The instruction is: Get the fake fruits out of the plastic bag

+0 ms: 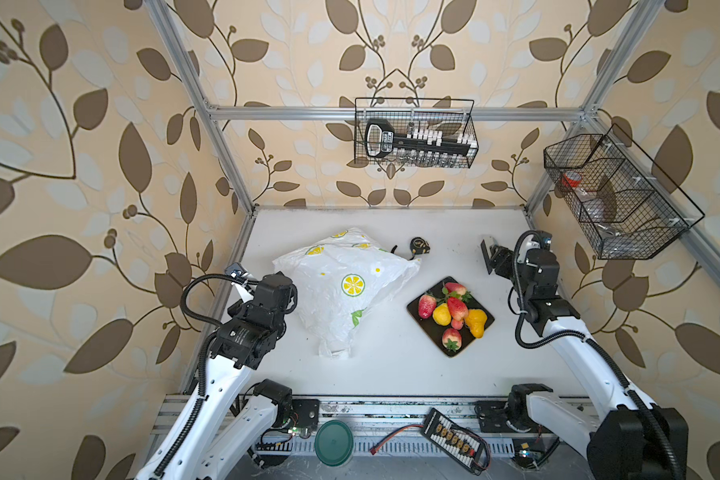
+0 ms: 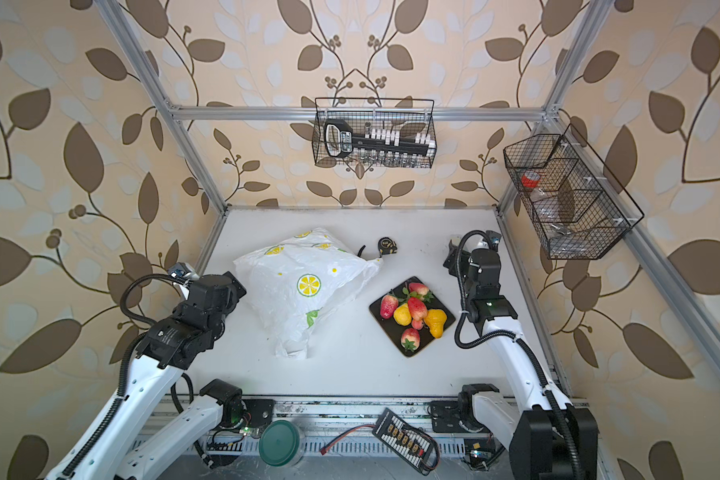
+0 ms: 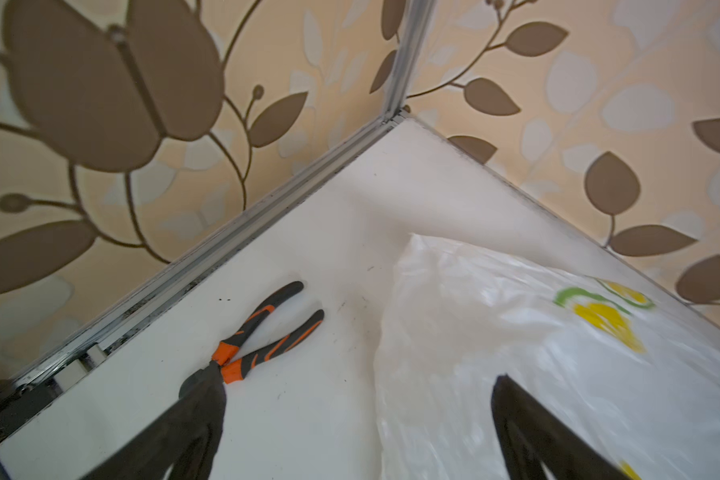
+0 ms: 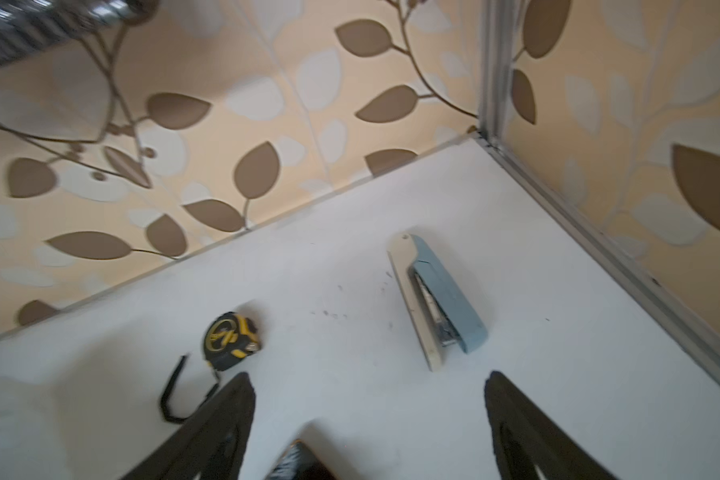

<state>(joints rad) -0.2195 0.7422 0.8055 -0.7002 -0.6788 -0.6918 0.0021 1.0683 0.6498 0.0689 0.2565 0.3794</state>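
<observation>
Plate (image 1: 430, 331), black and square, on the white worktop (image 1: 391, 374) between the two grippers and nearer the right one, heaped with the fake fruits (image 1: 452, 311): four red strawberries, a yellow lemon, a yellow pear, a small pink piece in the middle, most of them touching. Plastic bag (image 1: 341, 286) puffed and crumpled just beside the left gripper (image 3: 352, 378), apart from the plate; contents hidden, so full or empty impossible to say. Left gripper spread wide, holding nothing; one finger (image 3: 528, 424) seen over the bag's edge in the left wrist view, contact impossible to judge, the other over the head of orange-and-black pliers (image 3: 262, 332) lying ahead of it by the frame rail. Right gripper (image 4: 367, 376) likewise apart and empty, hanging over the worktop near the far right corner, well away from the plate. Ahead of it, a blue-grey stapler (image 4: 437, 295); off toward the bag, a black-and-yellow tape measure (image 4: 229, 340) with loose strap. Beyond both grippers, on the far wall, a back wire basket (image 1: 416, 166) with a black-and-white tool; beyond the right gripper, a side wire basket (image 1: 641, 245) with a red-capped item, the rest unclear.
</observation>
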